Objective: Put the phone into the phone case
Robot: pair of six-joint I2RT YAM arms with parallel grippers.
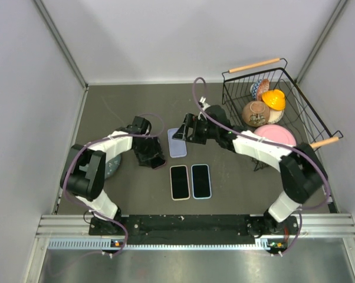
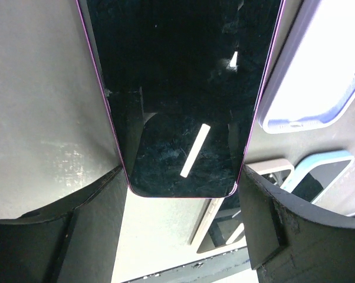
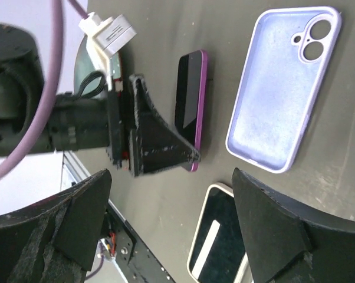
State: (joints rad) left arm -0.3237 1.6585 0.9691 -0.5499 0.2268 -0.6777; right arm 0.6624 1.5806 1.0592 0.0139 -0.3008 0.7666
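The phone (image 2: 177, 88) has a black screen and a purple rim. My left gripper (image 2: 180, 177) is shut on it, one finger on each long side, and holds it tilted just above the table. The right wrist view shows the phone (image 3: 188, 100) with the left gripper's finger (image 3: 160, 147) over its near end. The empty lavender phone case (image 1: 177, 143) lies open side up just right of it and also shows in both wrist views (image 2: 319, 76) (image 3: 280, 88). My right gripper (image 1: 183, 131) hovers open and empty above the case; its fingers (image 3: 71, 218) hold nothing.
Two phones in cases lie side by side near the front, one cream (image 1: 179, 182), one light blue (image 1: 201, 181). A black wire basket (image 1: 227, 88) with bowls and a pink plate stands at the back right. A grey dish (image 1: 112, 166) lies under the left arm.
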